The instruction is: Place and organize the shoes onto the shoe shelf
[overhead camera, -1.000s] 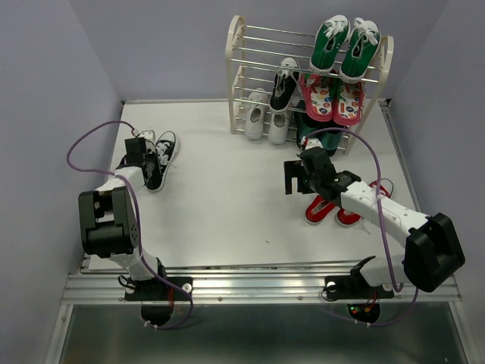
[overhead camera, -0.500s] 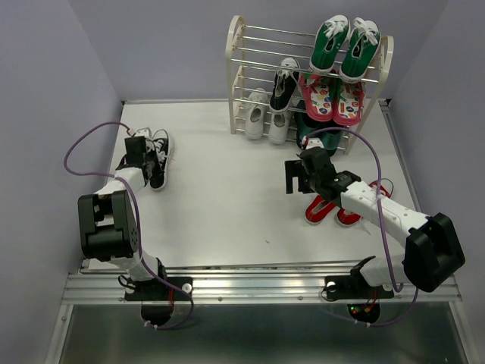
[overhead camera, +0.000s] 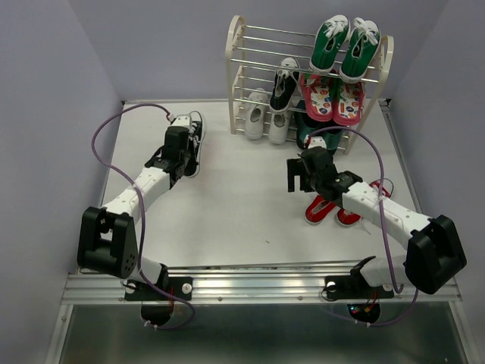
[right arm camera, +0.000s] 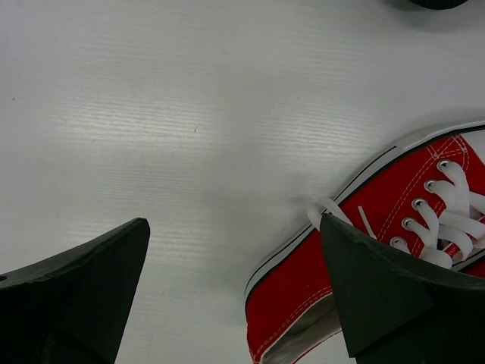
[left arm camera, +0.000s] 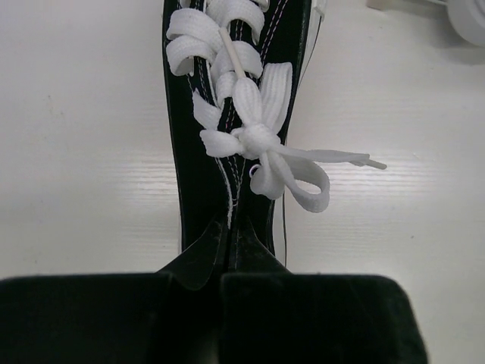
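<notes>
The left gripper (overhead camera: pixel 180 145) reaches over the far left part of the white surface (overhead camera: pixel 242 212), a short way left of the shelf (overhead camera: pixel 230 68). Its jaws are pinched narrow on a black shoe (overhead camera: pixel 195 148), gripping the rim at the shoe's opening. In the left wrist view the gripper (left arm camera: pixel 226 262) fills the bottom edge, and the black shoe (left arm camera: pixel 227 114) points away from it, with its white laces tied in a loose bow. Whether the sole rests on the surface or hangs just above it, I cannot tell.

The right gripper (overhead camera: pixel 297 176) hovers right of centre, near the shelf's lower right corner, with its jaws wide and holding nothing. In the right wrist view the gripper (right arm camera: pixel 233 221) has bare surface between its fingers (right arm camera: pixel 83 288), and one red shoe (right arm camera: pixel 341 265) lies under the right-hand finger. The red pair (overhead camera: pixel 333 211) lies side by side on the surface, partly under the right forearm.

On the shelf, a second black shoe (overhead camera: pixel 284 83) sits on the middle tier at the left. The white pair (overhead camera: pixel 267 120) sits below it on the lowest level. Green sneakers (overhead camera: pixel 345 45) take the top tier at the right, and pink slippers (overhead camera: pixel 333 98) the tier beneath them.
</notes>
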### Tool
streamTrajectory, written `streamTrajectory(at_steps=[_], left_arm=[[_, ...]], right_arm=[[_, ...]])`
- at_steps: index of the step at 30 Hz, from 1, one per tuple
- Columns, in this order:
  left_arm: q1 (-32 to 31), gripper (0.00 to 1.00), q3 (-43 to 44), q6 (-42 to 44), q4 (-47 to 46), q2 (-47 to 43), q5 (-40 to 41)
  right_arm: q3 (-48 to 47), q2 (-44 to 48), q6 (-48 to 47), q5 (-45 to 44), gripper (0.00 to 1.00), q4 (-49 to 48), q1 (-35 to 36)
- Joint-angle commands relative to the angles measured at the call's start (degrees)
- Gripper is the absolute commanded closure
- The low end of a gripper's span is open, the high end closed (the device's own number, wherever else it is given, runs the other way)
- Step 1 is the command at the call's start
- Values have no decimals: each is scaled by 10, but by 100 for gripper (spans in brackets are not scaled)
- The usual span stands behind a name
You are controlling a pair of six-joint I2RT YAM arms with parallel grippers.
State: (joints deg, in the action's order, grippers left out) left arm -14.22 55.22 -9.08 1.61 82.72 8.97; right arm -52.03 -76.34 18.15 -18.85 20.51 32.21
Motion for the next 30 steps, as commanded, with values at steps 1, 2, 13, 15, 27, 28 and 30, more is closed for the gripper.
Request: streamTrajectory(at_steps=[1,2,13,15,27,28,30], left_arm=[[-43,100,71,2,-23,-66,37],[-57,100,80,3,-19,-69,46],[-188,100,232,23,61,-20,92],[-202,100,249,23,74,-12,87],[-228,100,382,44,119,86,110],[-228,100,382,48,119,86,110],[-228,100,408,55,120,109,113]], right_arm=[[-8,25,-5,-22,0,-20,-1],[-8,27,-5,-22,0,-20,-1],[-1,40,-4,-43,0,-20,-1],[0,44,-5,-51,0,-21,-1],[7,53,-7,-76,0,-20,-1],[7,53,-7,-77,0,-20,-1],[8,54,-7,-80,0,-20,-1]])
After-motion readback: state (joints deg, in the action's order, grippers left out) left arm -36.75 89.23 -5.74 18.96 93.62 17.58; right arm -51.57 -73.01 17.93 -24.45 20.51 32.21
